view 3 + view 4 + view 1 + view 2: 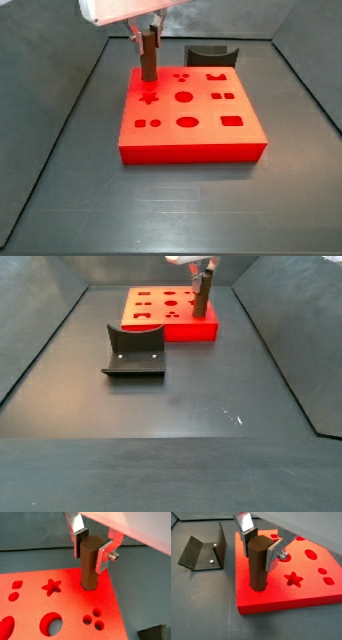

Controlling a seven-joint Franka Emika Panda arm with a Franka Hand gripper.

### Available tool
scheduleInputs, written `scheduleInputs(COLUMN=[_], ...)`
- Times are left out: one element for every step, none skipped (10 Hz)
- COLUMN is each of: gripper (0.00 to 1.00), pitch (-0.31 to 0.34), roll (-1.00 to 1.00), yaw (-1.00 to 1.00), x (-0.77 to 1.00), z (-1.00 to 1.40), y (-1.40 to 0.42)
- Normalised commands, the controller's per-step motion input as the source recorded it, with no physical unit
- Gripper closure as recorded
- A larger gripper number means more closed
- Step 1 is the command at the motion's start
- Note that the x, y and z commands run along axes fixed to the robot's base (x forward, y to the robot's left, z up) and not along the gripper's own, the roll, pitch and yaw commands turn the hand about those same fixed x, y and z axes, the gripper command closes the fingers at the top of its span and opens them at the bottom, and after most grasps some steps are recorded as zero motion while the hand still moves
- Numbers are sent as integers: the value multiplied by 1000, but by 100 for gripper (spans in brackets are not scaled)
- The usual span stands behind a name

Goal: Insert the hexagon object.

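The hexagon object (pixel 88 567) is a slim brown peg standing upright, its lower end set in a hole near a corner of the red block (pixel 40 607). It shows in both wrist views (pixel 258 564) and both side views (pixel 148 60) (pixel 203 296). My gripper (pixel 91 554) is directly above the block, its silver fingers on either side of the peg's upper end, shut on it. It also shows in the other wrist view (pixel 260 552) and a side view (pixel 147 38). The hole itself is hidden by the peg.
The red block (pixel 187 140) has several other cutouts, among them a star (pixel 293 578). The fixture (pixel 134 351) stands on the floor beside the block (pixel 204 552). A dark grey curved block (pixel 210 54) sits just behind the red block. Dark walls enclose the floor.
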Motion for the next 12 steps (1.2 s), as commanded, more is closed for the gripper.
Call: scheduleInputs(gripper=[100, 100, 100, 100, 100, 100, 100, 100, 100, 100, 100, 100], pitch=[-73, -121, -137, -131, -103, 0, 0, 0, 11, 23, 9, 0], roll=[90, 64, 57, 54, 81, 161, 191, 169, 144, 113, 43, 24], yaw=[0, -86, -103, -157, -174, -286, -309, -389, -520, -500, -174, 0], x=[0, 0, 0, 43, 129, 240, 286, 514, 571, 454, 0, 0], z=[-560, -680, -726, -723, -686, -617, -574, -603, -520, -403, -131, 0], y=[-120, -137, -109, -94, -63, -43, -29, 0, 0, 0, 0, 0])
